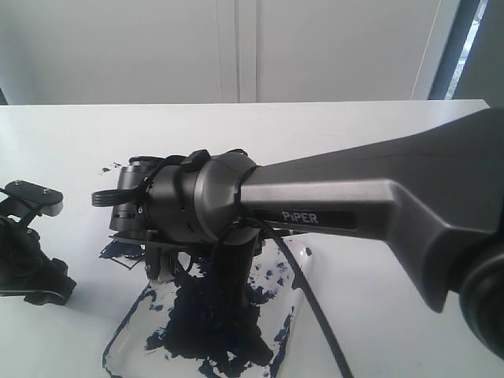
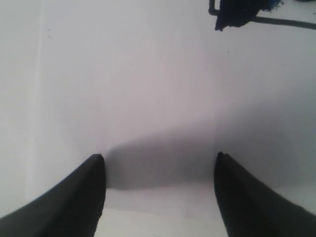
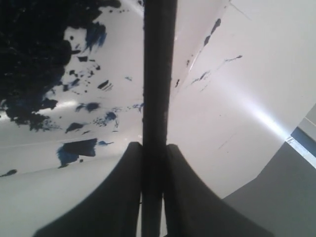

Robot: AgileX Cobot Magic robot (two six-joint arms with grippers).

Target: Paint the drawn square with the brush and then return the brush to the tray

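My right gripper [image 3: 155,144] is shut on the brush [image 3: 159,74], a thin black stick that runs straight out from between the fingers; its tip is out of view. It hangs over the clear tray [image 3: 123,54], whose floor carries a large dark blue-black blotch and splatters. In the exterior view the tray [image 1: 126,323] lies at the front, under my right arm [image 1: 354,205]. The drawn square [image 1: 116,250], partly filled with dark paint, peeks out left of the wrist. It also shows far from my open left gripper [image 2: 160,155], as a dark patch with a black outline [image 2: 237,12].
My left arm [image 1: 27,260] rests at the table's left edge over plain white paper. A black cable [image 1: 315,307] from the right arm hangs across the tray's right side. A white wall stands behind the table.
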